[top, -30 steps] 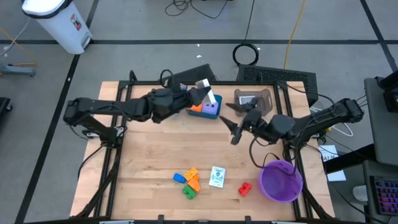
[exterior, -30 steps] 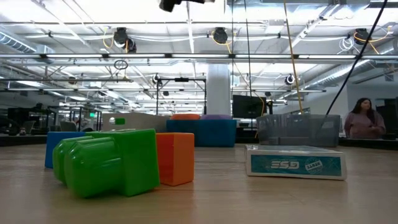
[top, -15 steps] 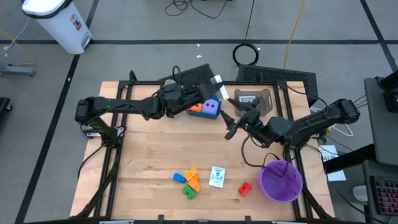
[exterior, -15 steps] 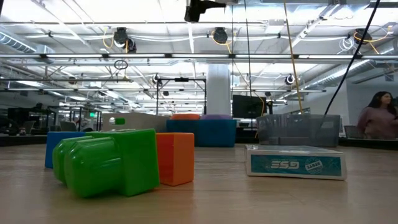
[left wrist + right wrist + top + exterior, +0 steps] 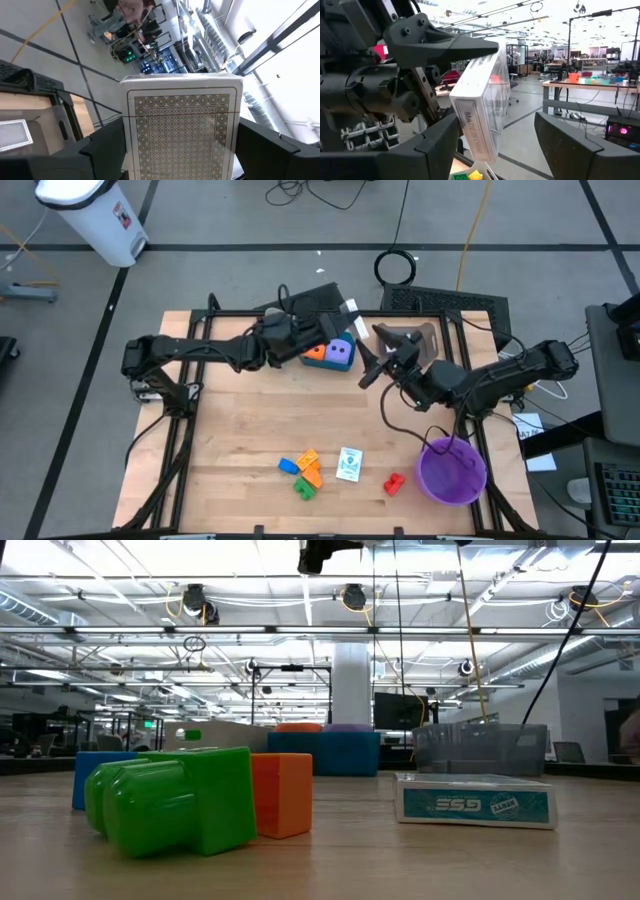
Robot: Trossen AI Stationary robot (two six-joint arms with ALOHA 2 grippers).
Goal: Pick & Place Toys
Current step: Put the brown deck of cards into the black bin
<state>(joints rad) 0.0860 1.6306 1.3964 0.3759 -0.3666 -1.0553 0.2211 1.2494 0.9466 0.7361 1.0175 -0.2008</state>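
My left gripper (image 5: 340, 320) is shut on a white card pack (image 5: 348, 310) (image 5: 182, 115), high above the teal tray (image 5: 345, 367) that holds an orange die (image 5: 316, 352) and a purple die (image 5: 340, 352). My right gripper (image 5: 366, 370) (image 5: 500, 142) stands open just to the right of the pack (image 5: 482, 110), pointing at it and touching nothing. Near the table's front edge lie small bricks (image 5: 302, 472) (image 5: 175, 802), a second card pack (image 5: 350, 463) (image 5: 472, 798) and a red brick (image 5: 394, 482). My left gripper pinches the card pack by its two narrow side edges (image 5: 131, 142) between its two fingers (image 5: 445, 45). The patterned broad face shows toward the wrist camera. The fingers reach in about level from the table's left. The pack is lifted clear, above the teal tray.
A grey tray (image 5: 428, 340) with a flat card box in it stands at the back right. The round purple bowl (image 5: 452, 470) sits at the front right. Bare wood (image 5: 260, 410) lies between the trays and the bricks.
My left gripper has carried the card pack toward the table's far right and tipped it upward, then held still. My right gripper has moved toward the far edge and turned up toward the pack.
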